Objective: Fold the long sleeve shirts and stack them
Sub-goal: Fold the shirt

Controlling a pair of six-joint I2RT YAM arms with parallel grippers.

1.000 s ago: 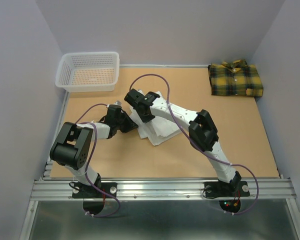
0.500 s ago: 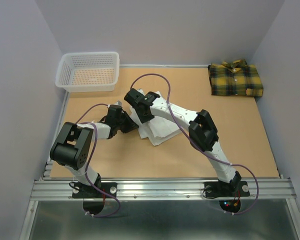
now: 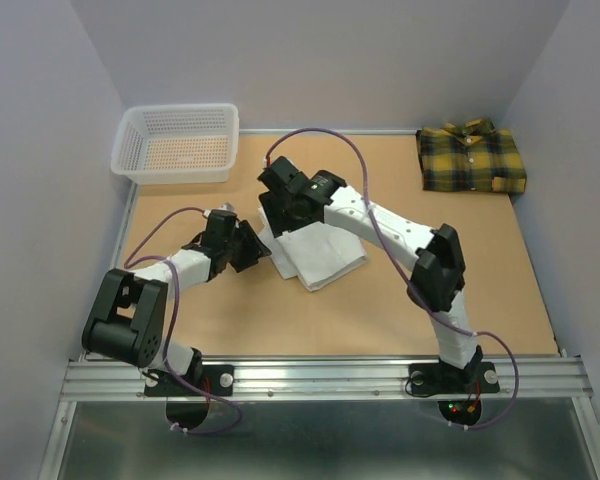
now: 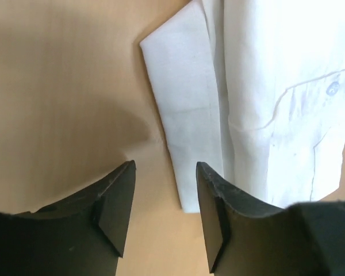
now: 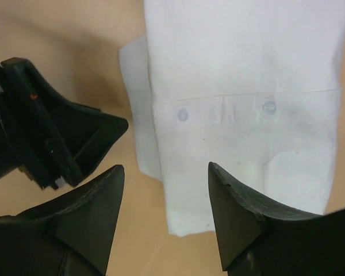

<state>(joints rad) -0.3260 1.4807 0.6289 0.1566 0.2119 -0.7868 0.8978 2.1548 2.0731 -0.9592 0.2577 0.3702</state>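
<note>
Lilac-grey walls box in a matte tan worktop [image 3: 380, 320]. Near its centre lies the white shirt [image 3: 325, 258], smooth woven cloth folded into a slanted rectangle. The wrist views show a narrow folded band along its edge, a curved pocket seam and small pale buttons. The left fingers [image 4: 116, 204], black wedge-shaped pads, stand parted and grip nothing, hovering over bare worktop at the shirt's 9 o'clock edge. The right fingers [image 5: 237, 214] are likewise spread and empty, above the buttoned fold at about 11 o'clock. From above, the right arm's wrist covers that corner of the cloth, so the collar cannot be made out. The plaid shirt [image 3: 472, 160], yellow and dark green, sits folded square at 2 o'clock, collar toward the back wall. A white plastic mesh basket [image 3: 130, 160] with a flared rim rests at 10 o'clock.
</note>
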